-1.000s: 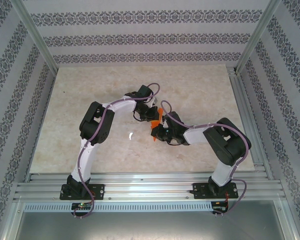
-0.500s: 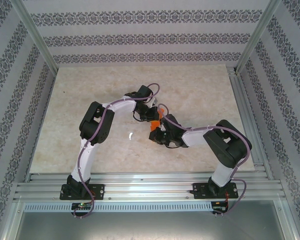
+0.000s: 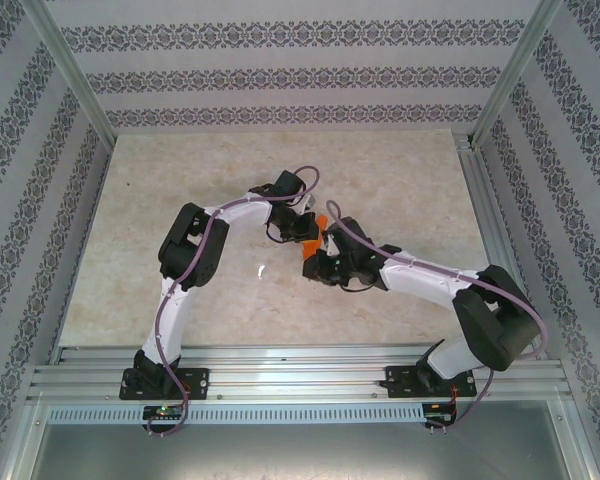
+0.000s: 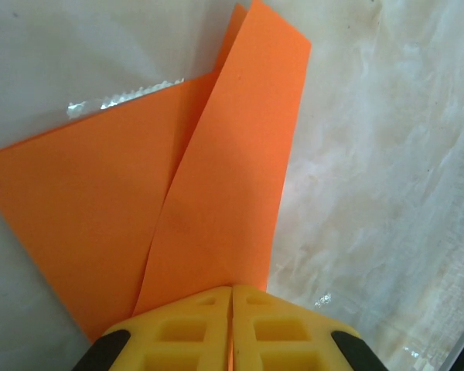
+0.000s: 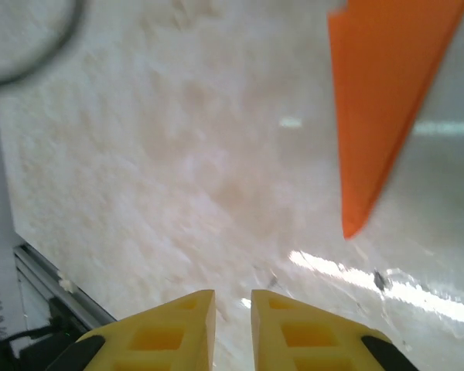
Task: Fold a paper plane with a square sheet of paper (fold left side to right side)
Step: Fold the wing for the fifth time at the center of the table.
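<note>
The square sheet of paper (image 4: 216,193) is bright orange and creased, with one flap folded over another. My left gripper (image 4: 232,290) is shut on its near edge, yellow fingers (image 4: 185,332) pressed together on it. In the top view the sheet of paper (image 3: 321,226) sits between both grippers near the table's middle, with my left gripper (image 3: 305,232) at it. My right gripper (image 5: 232,297) stands slightly open above the bare table, nothing between its fingers. A pointed corner of the paper (image 5: 379,100) hangs ahead and to its right, apart from it. My right gripper (image 3: 317,264) is just in front of the sheet.
The marble-patterned table (image 3: 400,180) is ringed by patterned walls and aluminium posts (image 3: 70,75). A metal rail (image 3: 490,230) runs along the right edge. The right arm's elbow (image 3: 495,325) reaches out to the near right. A cable (image 5: 31,54) crosses the right wrist view's top left.
My right gripper has parted its fingers and come off the paper. The right arm's elbow has swung out and down to the right. The left arm keeps its hold and has not moved.
</note>
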Tool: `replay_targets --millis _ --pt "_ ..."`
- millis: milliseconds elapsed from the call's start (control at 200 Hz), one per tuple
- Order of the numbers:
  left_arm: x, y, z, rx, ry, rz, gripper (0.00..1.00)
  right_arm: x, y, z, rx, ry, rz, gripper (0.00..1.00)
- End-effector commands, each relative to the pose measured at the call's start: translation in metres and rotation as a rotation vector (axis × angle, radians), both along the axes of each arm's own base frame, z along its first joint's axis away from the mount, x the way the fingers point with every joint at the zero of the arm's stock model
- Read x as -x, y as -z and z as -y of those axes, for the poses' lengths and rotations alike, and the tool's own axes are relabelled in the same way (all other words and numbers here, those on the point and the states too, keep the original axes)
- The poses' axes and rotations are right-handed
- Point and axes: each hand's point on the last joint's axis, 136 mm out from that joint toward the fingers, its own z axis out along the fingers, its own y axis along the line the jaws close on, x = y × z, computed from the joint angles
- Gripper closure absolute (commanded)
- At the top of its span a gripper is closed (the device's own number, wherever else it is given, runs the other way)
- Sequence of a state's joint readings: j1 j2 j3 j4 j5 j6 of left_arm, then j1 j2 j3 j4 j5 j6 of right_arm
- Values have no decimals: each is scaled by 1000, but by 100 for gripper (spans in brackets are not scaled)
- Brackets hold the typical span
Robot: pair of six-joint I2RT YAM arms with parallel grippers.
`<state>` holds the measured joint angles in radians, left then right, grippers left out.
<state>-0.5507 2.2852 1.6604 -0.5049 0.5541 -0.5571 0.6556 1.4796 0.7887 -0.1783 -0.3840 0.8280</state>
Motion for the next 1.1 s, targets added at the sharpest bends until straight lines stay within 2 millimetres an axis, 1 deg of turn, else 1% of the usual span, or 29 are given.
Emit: replay_targets --millis 0,80,255,345,420,470,545,699,794,869,949,994,1099 --pt "2 47 -30 -137 -47 -30 90 -14 11 10 79 -16 19 82" --pt "3 46 -30 -134 -47 -30 90 -27 20 6 86 -5 45 82" --pt "4 44 -29 -130 -44 -33 90 -53 30 -3 89 8 102 82" --pt "4 44 -30 -131 -44 -33 90 -59 37 -6 94 9 104 82" --pt "5 44 -31 -132 -47 -33 90 -57 48 -4 118 2 84 82" --pt "5 44 -30 -132 -46 -32 90 -53 57 -3 127 -7 57 83" --pt "5 44 -30 -130 -48 -36 90 -39 72 0 149 -22 4 83" --pt "4 45 -30 -129 -48 -32 90 -1 101 11 184 -45 -104 83" --pt "3 43 -30 -134 -48 -28 90 22 109 10 173 -70 -152 83" --pt "4 44 -30 -133 -47 -29 90 36 110 7 170 -99 -172 83" --pt "3 42 -29 -123 -46 -29 90 46 105 3 161 -117 -174 83" --pt "3 41 -28 -121 -46 -28 90 48 101 2 156 -124 -170 83" --pt "3 34 -26 -105 -40 -22 88 48 85 -1 137 -144 -140 83"
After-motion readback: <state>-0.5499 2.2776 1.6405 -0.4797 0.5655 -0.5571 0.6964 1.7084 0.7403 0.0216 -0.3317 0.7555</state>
